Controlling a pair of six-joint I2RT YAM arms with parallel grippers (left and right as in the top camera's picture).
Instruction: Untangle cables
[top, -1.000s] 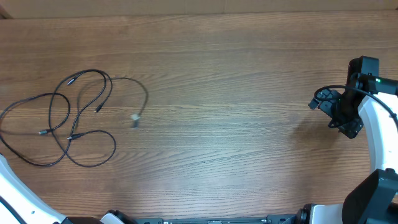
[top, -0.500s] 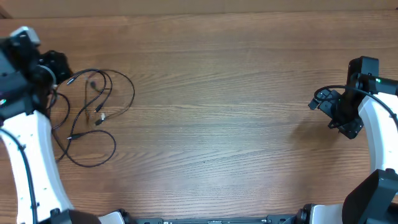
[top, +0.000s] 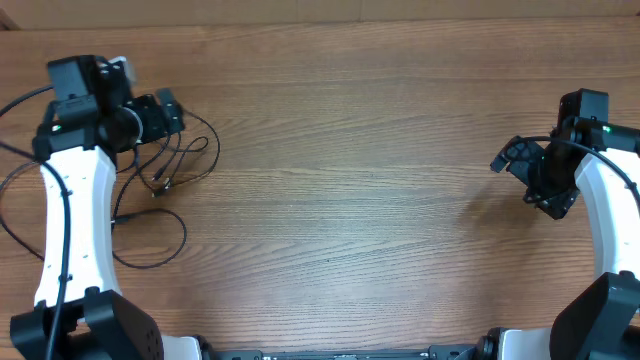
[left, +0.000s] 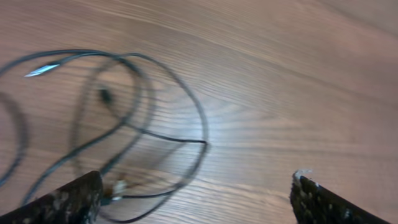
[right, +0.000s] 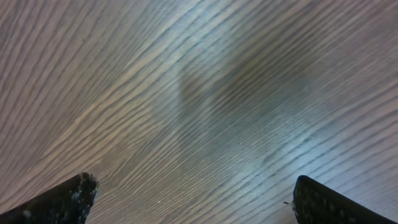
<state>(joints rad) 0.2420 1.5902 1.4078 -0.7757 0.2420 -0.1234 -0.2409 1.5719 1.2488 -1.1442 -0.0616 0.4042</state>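
In the upper left of the overhead view, the cables (top: 172, 165) lie in loose, overlapping loops on the table (top: 350, 200). The left gripper (top: 166, 112) hangs over their top edge with its jaws spread wide, gripping nothing. At the right edge, the right gripper (top: 507, 155) is just as wide open and empty, well apart from the cords. I'd worry about the crossings. Closing on two strands at once would drag the whole bunch along and could tighten the tangle. A silver-tipped plug (left: 40, 70) could also catch in a loop.
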